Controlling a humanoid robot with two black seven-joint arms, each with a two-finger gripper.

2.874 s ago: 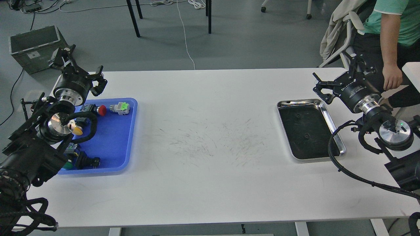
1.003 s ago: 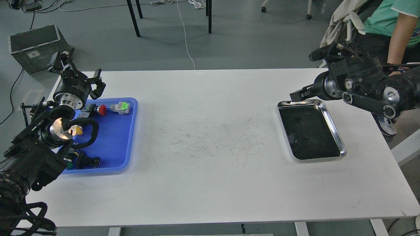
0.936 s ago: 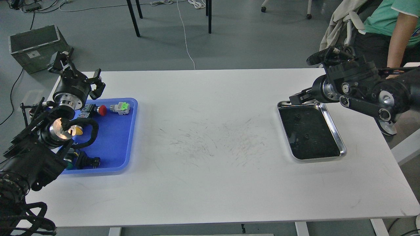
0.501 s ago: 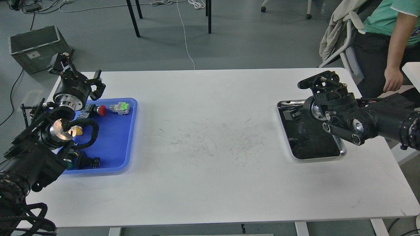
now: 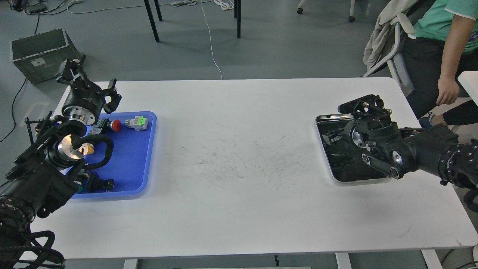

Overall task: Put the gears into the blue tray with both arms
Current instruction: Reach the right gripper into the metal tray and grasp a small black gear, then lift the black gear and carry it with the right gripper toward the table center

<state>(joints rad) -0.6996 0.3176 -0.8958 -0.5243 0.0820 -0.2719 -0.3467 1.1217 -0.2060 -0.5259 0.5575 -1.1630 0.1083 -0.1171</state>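
The near half of the white table [image 5: 239,209] is bare from its front edge up to the faint scuff marks [image 5: 242,157] in the middle, a wide open stretch between the two trays.

At the left, the blue tray [image 5: 130,164] lies close to the table's left edge, with my left arm [image 5: 44,175] crossing over its near left part. In it, nearest, sits a dark switch [image 5: 99,184]; further in, a yellow-capped switch [image 5: 89,149] shows partly behind the arm, and at the far end a red-capped switch [image 5: 112,125] and a green-capped switch [image 5: 137,122] lie side by side. No gears can be made out in it. The left gripper [image 5: 89,84] hangs above the tray's far left corner, fingers spread apart and holding nothing.

At the right, the steel tray [image 5: 338,178] lies near the right edge. My right arm [image 5: 418,155] reaches over it from the right, and the right gripper [image 5: 332,137] is low over the dark tray bottom; whether it is open or clenched I cannot tell. Any gears there are too small and dark to pick out.

Beyond the far right corner, a seated person [image 5: 448,48] is close to the table.
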